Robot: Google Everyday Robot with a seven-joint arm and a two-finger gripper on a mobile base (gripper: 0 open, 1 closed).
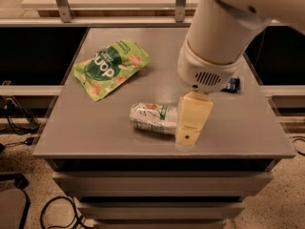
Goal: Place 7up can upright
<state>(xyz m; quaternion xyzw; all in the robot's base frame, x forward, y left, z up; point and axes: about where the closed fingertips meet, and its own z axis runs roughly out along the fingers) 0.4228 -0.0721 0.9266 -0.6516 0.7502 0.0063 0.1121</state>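
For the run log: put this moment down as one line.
7up can: on its side | end effector: low at can's image-right end | contact: cannot tell | upright: not yet | snack bag: rear left
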